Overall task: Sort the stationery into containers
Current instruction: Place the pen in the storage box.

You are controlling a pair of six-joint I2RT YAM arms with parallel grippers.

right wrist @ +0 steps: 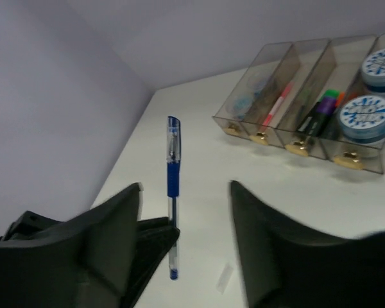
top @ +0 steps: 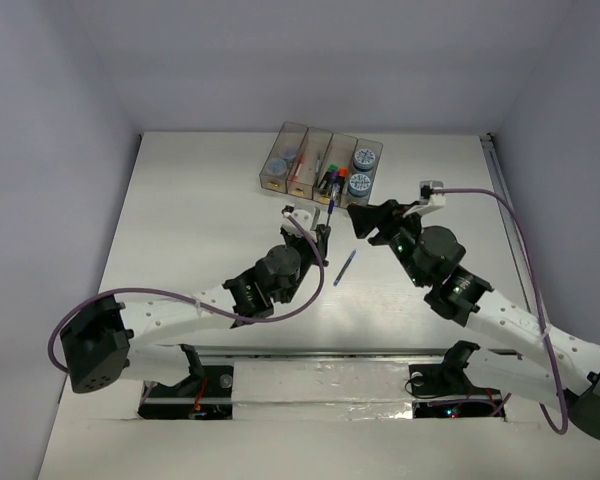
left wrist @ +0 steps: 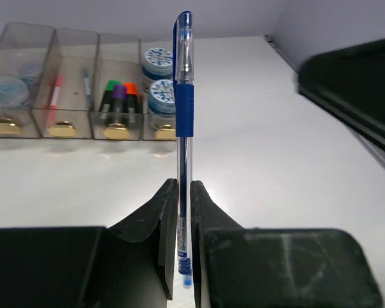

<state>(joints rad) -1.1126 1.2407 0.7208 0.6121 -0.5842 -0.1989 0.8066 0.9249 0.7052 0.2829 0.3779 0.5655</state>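
Observation:
A blue pen [left wrist: 184, 109] stands upright in my left gripper [left wrist: 184, 186], which is shut on its lower barrel. In the top view that gripper [top: 323, 235] hangs just in front of the containers [top: 298, 128]. My right gripper [right wrist: 186, 185] is open and stands beside the pen [right wrist: 172, 179] without touching it. The four smoky bins [left wrist: 54, 32] hold blue-grey rolls [top: 277, 165], a pink pen [top: 305, 160], green, purple and orange highlighters [left wrist: 119, 96], and patterned blue rolls [right wrist: 367, 115]. Another thin pen [top: 345, 268] lies on the table between the arms.
My right gripper [top: 358, 218] sits close to the right of my left one, its black body filling the upper right of the left wrist view. A purple cable [top: 520, 230] loops along the right arm. Pale walls enclose the table on three sides.

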